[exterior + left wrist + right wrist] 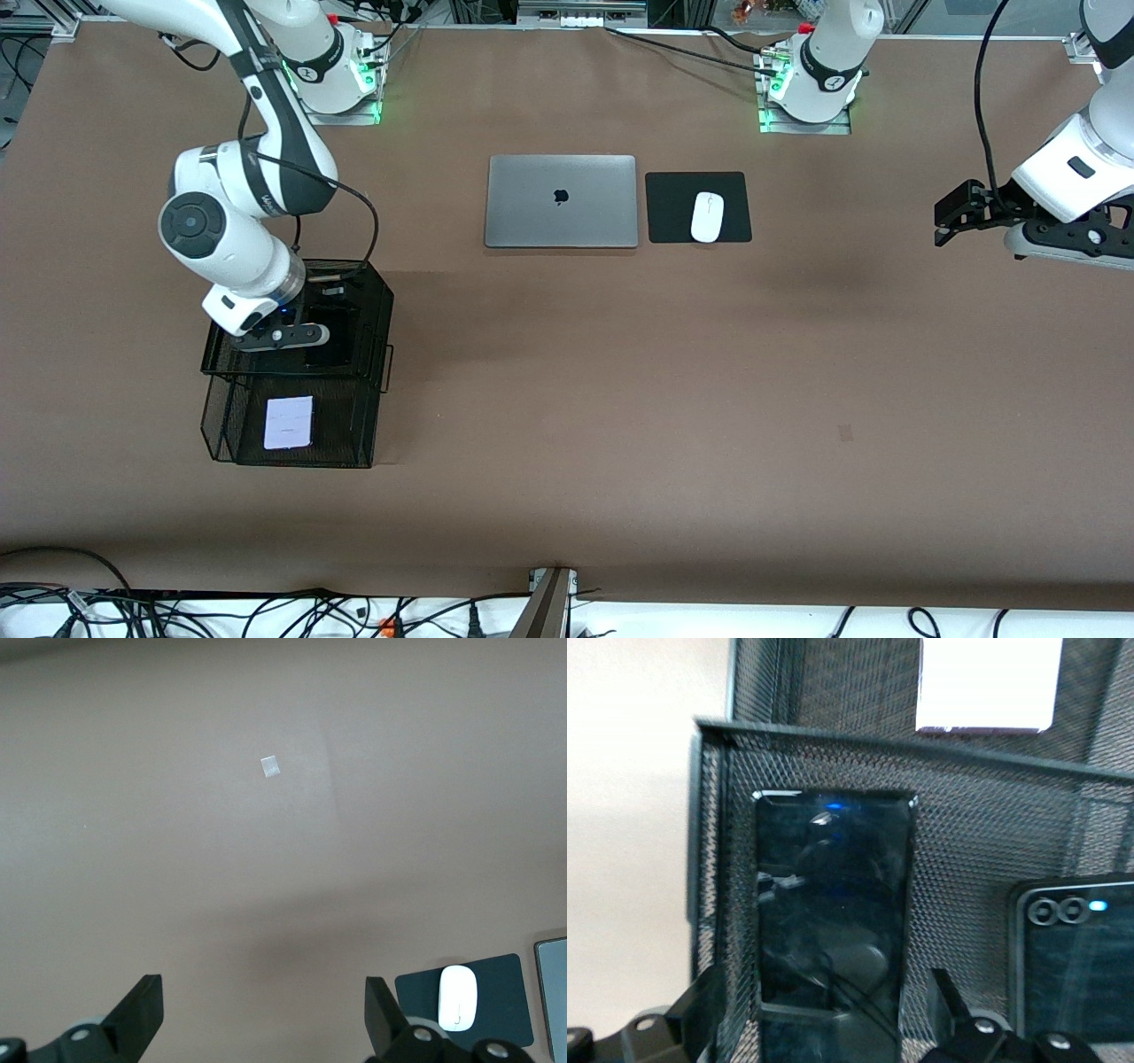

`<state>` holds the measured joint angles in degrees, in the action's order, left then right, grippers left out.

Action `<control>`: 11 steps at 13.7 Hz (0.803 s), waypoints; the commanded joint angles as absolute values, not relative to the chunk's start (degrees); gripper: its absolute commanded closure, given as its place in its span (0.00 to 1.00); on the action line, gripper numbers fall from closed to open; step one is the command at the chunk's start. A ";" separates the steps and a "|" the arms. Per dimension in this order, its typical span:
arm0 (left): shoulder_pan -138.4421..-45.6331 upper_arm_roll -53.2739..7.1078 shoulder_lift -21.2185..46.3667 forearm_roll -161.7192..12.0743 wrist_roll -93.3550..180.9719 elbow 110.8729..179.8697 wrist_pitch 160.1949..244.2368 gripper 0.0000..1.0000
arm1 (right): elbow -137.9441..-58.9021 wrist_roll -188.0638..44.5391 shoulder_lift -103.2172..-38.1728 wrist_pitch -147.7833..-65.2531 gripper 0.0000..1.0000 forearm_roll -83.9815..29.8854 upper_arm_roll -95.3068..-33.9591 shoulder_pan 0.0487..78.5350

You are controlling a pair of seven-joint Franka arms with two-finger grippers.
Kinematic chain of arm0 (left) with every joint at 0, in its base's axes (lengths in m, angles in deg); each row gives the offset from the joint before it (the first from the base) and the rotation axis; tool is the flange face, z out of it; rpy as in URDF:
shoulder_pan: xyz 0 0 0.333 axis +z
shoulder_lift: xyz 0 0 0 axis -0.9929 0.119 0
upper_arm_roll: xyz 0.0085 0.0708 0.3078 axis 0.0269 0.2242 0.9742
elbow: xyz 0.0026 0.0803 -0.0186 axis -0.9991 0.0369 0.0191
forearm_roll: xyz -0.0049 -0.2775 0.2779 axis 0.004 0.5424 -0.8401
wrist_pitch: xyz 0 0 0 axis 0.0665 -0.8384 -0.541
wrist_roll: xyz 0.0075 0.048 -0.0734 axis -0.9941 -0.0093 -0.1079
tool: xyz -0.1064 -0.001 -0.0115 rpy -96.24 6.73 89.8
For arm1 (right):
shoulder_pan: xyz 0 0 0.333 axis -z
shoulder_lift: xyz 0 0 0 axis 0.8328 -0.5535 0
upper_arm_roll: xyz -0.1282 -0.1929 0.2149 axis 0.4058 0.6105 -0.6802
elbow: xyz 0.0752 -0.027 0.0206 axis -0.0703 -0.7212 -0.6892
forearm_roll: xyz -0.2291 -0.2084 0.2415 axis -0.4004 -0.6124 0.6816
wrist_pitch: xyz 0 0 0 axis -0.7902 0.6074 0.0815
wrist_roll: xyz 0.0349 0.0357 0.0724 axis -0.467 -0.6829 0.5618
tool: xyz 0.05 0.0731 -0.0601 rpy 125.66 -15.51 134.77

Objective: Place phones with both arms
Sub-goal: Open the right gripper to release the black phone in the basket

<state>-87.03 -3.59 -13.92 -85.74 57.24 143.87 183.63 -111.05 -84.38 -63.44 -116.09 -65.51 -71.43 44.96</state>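
Observation:
A black two-tier mesh organizer stands toward the right arm's end of the table. My right gripper is low over its upper tier. In the right wrist view its jaws stand open on either side of a long black phone that lies flat on the mesh, with a gap at each side. A second black phone with two camera lenses lies beside it. The pale lavender-white phone lies in the lower tier, nearer the front camera. My left gripper waits open and empty over bare table at the left arm's end.
A shut grey laptop lies near the bases, with a white mouse on a black pad beside it. A small pale patch marks the brown table under the left arm. Cables run along the table's front edge.

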 commanded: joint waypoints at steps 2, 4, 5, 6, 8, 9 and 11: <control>-87.12 -3.53 -13.49 -84.78 57.47 142.69 182.70 0.00 | -98.22 -84.09 -62.79 -99.66 0.00 -64.16 -70.79 44.96; -87.12 -3.53 -13.49 -84.78 57.47 142.69 182.70 0.00 | -92.07 -84.61 -62.44 -91.31 0.00 -64.24 -70.79 44.96; -87.12 -3.53 -13.49 -84.78 57.55 142.69 182.70 0.00 | -89.43 -85.23 -62.26 -87.88 0.00 -64.25 -70.79 44.96; -87.12 -3.53 -13.49 -84.78 57.55 142.69 182.70 0.00 | -87.40 -86.28 -61.56 -84.88 0.00 -64.33 -70.79 44.96; -87.12 -3.53 -13.49 -84.78 57.47 142.69 182.70 0.00 | -86.85 -86.55 -58.50 -82.05 0.00 -64.86 -70.70 46.01; -87.12 -3.53 -13.49 -84.78 57.47 142.69 182.70 0.00 | -86.94 -86.46 -56.83 -80.74 0.00 -64.86 -70.70 46.98; -87.12 -3.53 -13.49 -84.78 57.55 142.69 182.70 0.00 | -87.03 -85.41 -54.19 -79.23 0.00 -65.39 -69.48 48.82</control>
